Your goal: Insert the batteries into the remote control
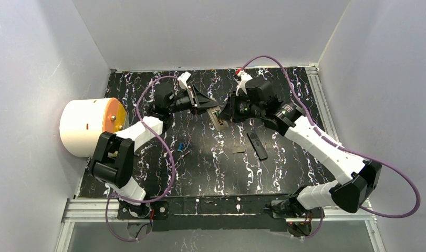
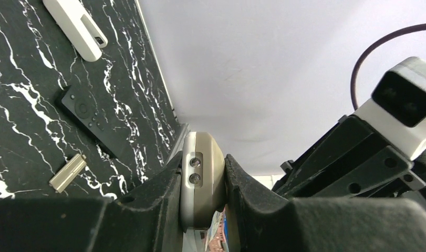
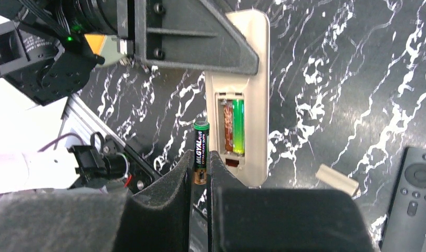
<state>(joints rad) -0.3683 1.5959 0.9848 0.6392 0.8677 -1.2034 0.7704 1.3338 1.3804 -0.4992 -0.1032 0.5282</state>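
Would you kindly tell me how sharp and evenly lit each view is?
Top view: even light; the small blue cylindrical battery is just a speck. Left wrist view: the left hand is dark and soft, the beige plastic remote control crisp. Right wrist view: the black green-capped battery has a sharp label; the left edge is overexposed.

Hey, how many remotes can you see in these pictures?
3. A beige remote is clamped in the left pincer. A black remote and a white remote lie apart on the table. Others could be hidden from view.
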